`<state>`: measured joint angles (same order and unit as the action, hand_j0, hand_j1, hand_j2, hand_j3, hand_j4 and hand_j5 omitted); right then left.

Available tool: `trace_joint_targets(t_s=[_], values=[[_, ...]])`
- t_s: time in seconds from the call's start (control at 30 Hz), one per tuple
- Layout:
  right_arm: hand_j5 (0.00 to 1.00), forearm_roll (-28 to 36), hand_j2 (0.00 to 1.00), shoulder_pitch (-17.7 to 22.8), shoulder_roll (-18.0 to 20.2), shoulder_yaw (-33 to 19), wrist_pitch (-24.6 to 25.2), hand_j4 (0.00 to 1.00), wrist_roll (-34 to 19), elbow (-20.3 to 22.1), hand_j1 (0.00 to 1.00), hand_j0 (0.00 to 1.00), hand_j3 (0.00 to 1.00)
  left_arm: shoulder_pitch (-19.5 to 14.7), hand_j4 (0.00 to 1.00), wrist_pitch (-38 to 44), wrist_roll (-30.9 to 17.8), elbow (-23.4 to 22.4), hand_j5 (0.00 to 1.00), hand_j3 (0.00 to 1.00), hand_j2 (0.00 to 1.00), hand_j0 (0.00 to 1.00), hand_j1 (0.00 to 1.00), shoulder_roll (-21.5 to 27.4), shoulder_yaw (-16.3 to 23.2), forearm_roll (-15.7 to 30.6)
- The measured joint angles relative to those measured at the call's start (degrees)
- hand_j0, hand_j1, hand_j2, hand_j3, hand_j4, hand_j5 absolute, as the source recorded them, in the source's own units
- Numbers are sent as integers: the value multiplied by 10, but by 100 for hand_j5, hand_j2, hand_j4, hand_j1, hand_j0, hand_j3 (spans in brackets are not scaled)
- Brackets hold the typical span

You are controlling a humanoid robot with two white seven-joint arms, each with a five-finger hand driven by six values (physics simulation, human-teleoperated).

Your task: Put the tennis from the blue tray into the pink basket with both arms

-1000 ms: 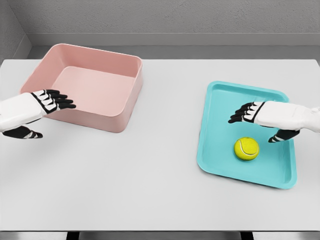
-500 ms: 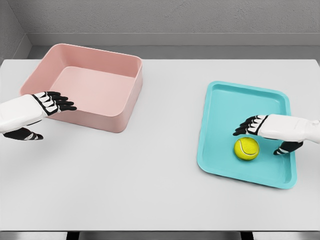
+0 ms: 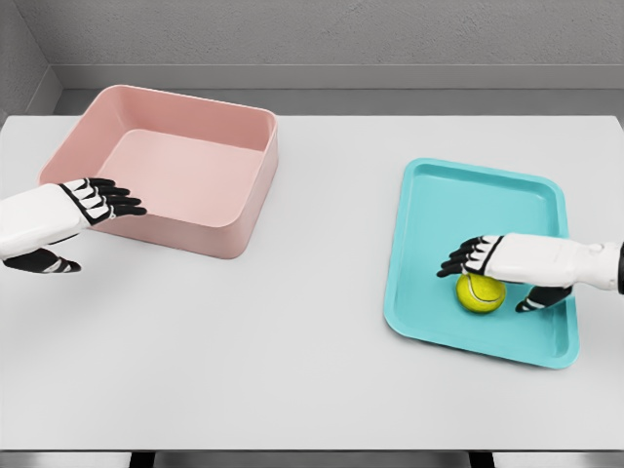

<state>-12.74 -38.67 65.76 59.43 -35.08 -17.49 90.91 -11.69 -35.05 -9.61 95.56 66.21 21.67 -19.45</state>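
A yellow-green tennis ball lies in the near part of the blue tray on the right of the table. My right hand hovers directly over the ball, fingers spread above its top and the thumb down at its right side; the fingers have not closed on it. The pink basket stands at the far left with nothing in it. My left hand hangs open beside the basket's near left corner, fingers pointing toward its front wall.
The white table stretches between basket and tray. Its near edge runs along the bottom of the view. A grey wall lies behind the far edge.
My right hand has come down and toward the near side of the tray, from behind the ball to right over it. The left hand has barely shifted.
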Motion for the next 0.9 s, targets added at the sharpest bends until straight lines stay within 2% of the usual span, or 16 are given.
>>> trace_joint_targets(t_s=[0.33, 0.47, 0.73, 0.9], values=[[97, -8, 97, 4, -8, 6, 0, 97, -1, 10, 97, 97, 97, 0, 100, 0, 0, 2, 100, 100, 100, 100, 100, 1, -1, 0], [91, -18, 91, 4, -15, 6, 0, 91, -1, 7, 91, 91, 91, 0, 100, 0, 0, 2, 100, 100, 100, 100, 100, 1, -1, 0], [90, -23, 90, 4, -22, 5, 0, 90, -1, -15, 90, 90, 90, 0, 100, 0, 0, 2, 100, 100, 100, 100, 100, 1, -2, 0], [80, -29, 80, 4, -25, 5, 0, 80, -1, -19, 80, 80, 80, 0, 100, 0, 0, 1, 100, 100, 100, 100, 100, 1, -3, 0]])
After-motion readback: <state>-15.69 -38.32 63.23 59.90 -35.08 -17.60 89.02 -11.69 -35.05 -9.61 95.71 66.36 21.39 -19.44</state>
